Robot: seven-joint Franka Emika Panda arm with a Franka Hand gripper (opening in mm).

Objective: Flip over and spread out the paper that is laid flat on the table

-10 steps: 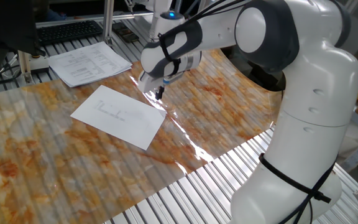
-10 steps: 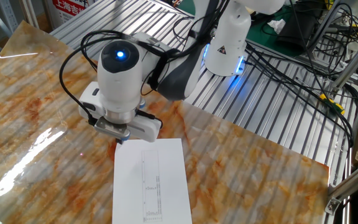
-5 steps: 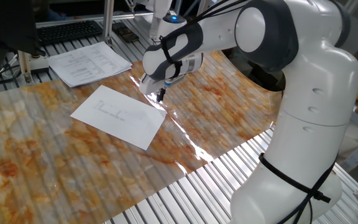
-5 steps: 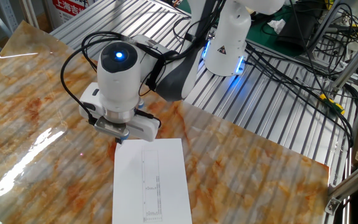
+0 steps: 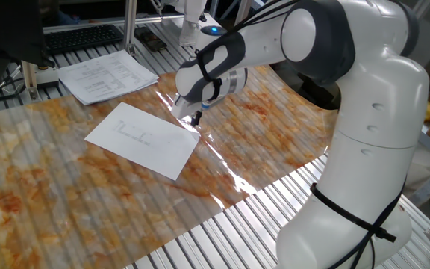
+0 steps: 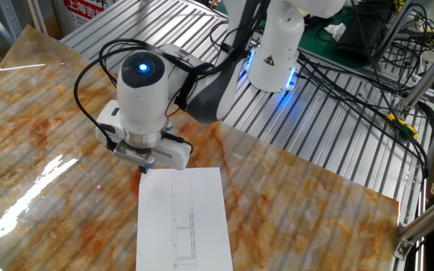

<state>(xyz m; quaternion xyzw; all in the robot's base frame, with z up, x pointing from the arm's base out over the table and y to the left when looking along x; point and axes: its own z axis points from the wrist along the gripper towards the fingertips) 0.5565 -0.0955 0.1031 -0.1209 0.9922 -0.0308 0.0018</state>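
Note:
The paper lies flat on the marbled table, faint print facing up. It also shows in the other fixed view. My gripper points down at the paper's far right corner, just above the surface. Its dark fingertips look pressed together and hold nothing. In the other fixed view the gripper sits at the paper's top left corner, its tips mostly hidden under the hand.
A stack of printed pages lies at the back left, with a keyboard behind it. The arm's base and cables stand on the bare metal slats.
The gripper has shifted slightly lower and to the right, closer to the paper's corner. The paper has not moved.

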